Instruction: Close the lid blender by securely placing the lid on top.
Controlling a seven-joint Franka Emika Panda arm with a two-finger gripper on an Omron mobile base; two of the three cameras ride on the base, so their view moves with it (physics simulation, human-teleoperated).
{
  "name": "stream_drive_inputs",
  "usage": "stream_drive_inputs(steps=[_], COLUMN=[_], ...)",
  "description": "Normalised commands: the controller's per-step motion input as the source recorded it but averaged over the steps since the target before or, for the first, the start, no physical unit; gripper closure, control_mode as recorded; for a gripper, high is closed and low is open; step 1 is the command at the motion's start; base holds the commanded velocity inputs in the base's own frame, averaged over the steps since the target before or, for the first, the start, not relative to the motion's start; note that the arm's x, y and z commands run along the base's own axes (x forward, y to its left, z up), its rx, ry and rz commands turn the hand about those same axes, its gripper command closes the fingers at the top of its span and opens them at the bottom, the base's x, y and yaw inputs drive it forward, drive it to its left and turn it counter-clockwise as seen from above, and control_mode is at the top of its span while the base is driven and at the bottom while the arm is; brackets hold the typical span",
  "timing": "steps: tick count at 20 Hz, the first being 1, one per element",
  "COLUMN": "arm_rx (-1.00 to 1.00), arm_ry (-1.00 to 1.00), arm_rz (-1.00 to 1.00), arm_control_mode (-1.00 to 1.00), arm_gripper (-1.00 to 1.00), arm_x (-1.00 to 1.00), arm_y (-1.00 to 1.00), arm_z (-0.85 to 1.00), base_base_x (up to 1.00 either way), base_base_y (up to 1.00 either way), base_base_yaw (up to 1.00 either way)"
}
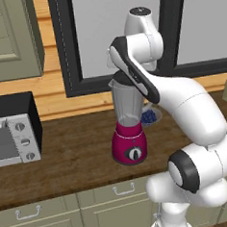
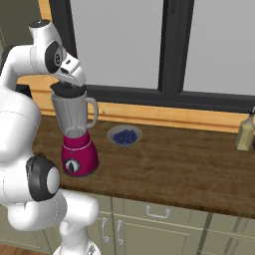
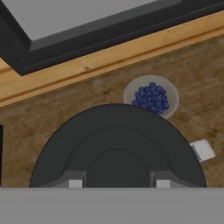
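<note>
The blender stands on the wooden counter, its magenta base point(image 1: 131, 145) point(image 2: 78, 157) under the tall clear jar point(image 1: 127, 101) point(image 2: 74, 113). In the right base view the dark round lid point(image 2: 66, 90) lies at the jar's mouth, directly under the hand. From the hand view the lid point(image 3: 118, 140) is a wide dark disc hiding the jar below. My gripper point(image 3: 119, 183) point(image 2: 69, 82) is shut on the lid, one fingertip point(image 3: 75, 182) on each side of its raised centre knob.
A small bowl of blue berries point(image 2: 124, 135) point(image 3: 151, 99) point(image 1: 150, 116) sits just right of and behind the blender. A silver toaster oven point(image 1: 13, 138) stands at the far left, and a bottle point(image 2: 245, 132) at the far right. The dark window frame point(image 2: 169, 94) runs behind the counter.
</note>
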Motion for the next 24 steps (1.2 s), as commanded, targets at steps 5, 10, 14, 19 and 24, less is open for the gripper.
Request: stream_drive_inputs(steps=[5, 10, 14, 19, 24], arm_rx=[0.00, 0.00, 0.00, -0.01, 0.00], arm_ry=[0.00, 0.00, 0.00, 0.00, 0.00], arm_rz=[0.00, 0.00, 0.00, 0.00, 0.00], arm_control_mode=[-1.00, -1.00, -1.00, -1.00, -1.00], arm_gripper=[1.00, 1.00, 1.00, 1.00, 1.00], arm_x=[0.02, 0.04, 0.03, 0.02, 0.05], arm_y=[0.03, 0.14, 0.25, 0.29, 0.22], arm_z=[-0.09, -0.10, -0.10, -0.09, -0.06], base_base_x=[0.00, 0.00, 0.00, 0.00, 0.00], base_base_y=[0.00, 0.00, 0.00, 0.00, 0.00], base_base_yaw=[0.00, 0.00, 0.00, 0.00, 0.00])
